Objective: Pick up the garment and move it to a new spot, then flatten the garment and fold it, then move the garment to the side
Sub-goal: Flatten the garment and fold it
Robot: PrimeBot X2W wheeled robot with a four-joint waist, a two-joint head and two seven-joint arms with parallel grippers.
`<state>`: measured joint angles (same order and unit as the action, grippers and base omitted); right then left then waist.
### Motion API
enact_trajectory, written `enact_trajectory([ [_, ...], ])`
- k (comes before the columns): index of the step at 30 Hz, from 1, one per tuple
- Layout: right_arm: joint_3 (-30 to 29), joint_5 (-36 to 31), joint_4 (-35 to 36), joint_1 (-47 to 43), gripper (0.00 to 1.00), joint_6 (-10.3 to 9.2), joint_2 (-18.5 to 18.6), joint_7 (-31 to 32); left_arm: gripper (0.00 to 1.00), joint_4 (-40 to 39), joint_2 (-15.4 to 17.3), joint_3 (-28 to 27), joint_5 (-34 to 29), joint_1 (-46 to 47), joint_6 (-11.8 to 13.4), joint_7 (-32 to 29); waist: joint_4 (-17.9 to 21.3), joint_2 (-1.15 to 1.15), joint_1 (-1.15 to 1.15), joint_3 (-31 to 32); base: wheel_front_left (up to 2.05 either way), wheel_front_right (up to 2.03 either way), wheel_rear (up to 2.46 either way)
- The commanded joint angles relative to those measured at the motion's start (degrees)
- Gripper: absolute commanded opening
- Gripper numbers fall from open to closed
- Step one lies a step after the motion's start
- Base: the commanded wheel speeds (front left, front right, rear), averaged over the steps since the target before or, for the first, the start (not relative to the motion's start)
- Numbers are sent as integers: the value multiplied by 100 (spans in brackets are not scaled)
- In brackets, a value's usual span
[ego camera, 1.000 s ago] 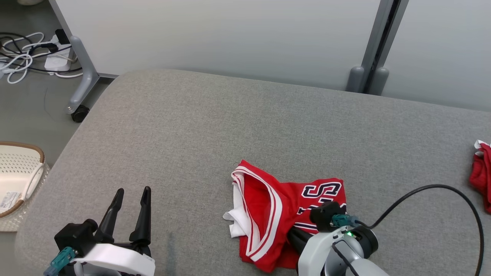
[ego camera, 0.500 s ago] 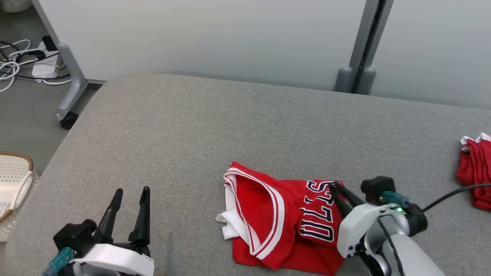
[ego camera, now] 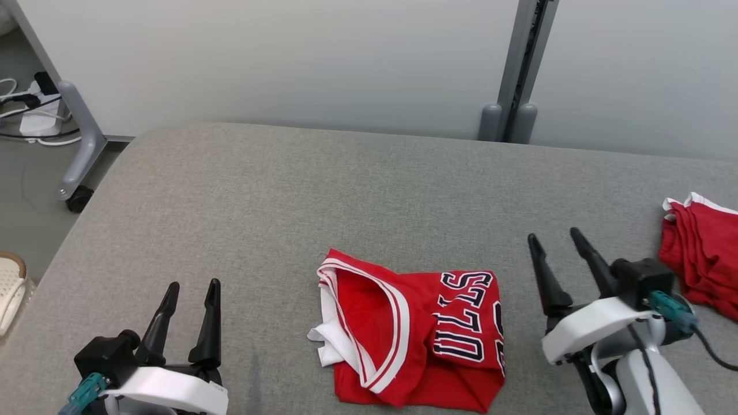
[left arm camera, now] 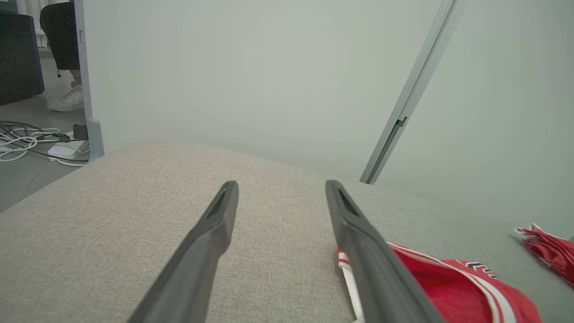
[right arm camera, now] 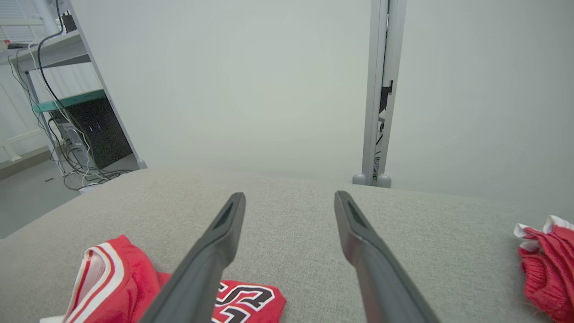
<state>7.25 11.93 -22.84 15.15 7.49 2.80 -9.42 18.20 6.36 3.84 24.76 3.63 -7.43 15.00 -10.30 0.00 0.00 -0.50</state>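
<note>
The garment [ego camera: 412, 334] is a red jersey with white trim and dark lettering, folded into a small bundle on the grey cushioned surface [ego camera: 323, 190] near the front middle. It also appears low right in the left wrist view [left arm camera: 448, 287] and low left in the right wrist view [right arm camera: 148, 287]. My right gripper [ego camera: 554, 236] stands open just right of the garment, clear of it, with nothing between its fingers [right arm camera: 215, 242]. My left gripper [ego camera: 192, 285] stands open at the lower left, well away from the garment, with only bare cushion between its fingers [left arm camera: 210, 233].
A second pile of red cloth [ego camera: 703, 253] lies at the surface's right edge. Grey partition panels with a post [ego camera: 513, 69] stand behind the surface. A white basket [ego camera: 11, 288] and cables [ego camera: 34, 109] are on the floor at left. A person's legs [left arm camera: 63, 54] stand far back.
My right gripper let go of the garment, opened, and drew back to the right. The garment now lies free. The head camera has swung to the right.
</note>
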Motion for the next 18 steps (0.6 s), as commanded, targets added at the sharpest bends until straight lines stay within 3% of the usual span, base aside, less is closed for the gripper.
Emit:
enact_trajectory([
  [1,-59,-28,82,-73,100,1,30,-71,100,-24,13,-29,-27,-49,-12,22,23,0,0,10,0,0,0],
  [12,-456,9,1214,-637,100,1,27,-492,100,-270,-31,-182,-119,-106,-11,22,307,0,0,99,0,0,0],
  [18,-600,56,1347,-1001,100,1,29,-541,100,-455,-77,-326,-177,-167,-11,22,471,0,0,86,0,0,0],
])
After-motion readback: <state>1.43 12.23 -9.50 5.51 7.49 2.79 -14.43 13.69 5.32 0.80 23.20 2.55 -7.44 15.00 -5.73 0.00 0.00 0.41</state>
